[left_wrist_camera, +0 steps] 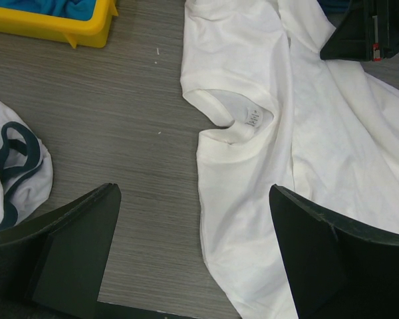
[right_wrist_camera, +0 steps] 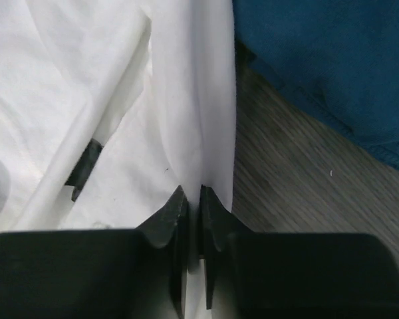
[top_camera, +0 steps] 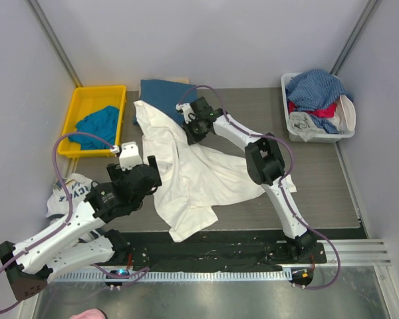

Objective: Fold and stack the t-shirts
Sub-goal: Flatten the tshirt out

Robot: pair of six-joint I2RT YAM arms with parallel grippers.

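1. White t-shirt (top_camera: 206, 176) is lying rumpled mid-worktop (top_camera: 319, 186), dark blue t-shirt (top_camera: 163, 93) just behind
2. Right claw (right_wrist_camera: 193, 199) is pinching a white fold; pulling it taut looks wise
3. Left claw (left_wrist_camera: 193, 266) is hovering spread near the collar (left_wrist_camera: 243, 126)

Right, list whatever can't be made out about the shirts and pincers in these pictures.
- Large white cotton t-shirt: top view, no chest marks visible; crumpled, printed side hidden.
- Dark blue t-shirt: top view, near edge covered by the white shirt and right arm.
- Right pincer: right wrist view, shut on a white fold; layers unclear.
- Left pincer: left wrist view, open; finger bases cropped.
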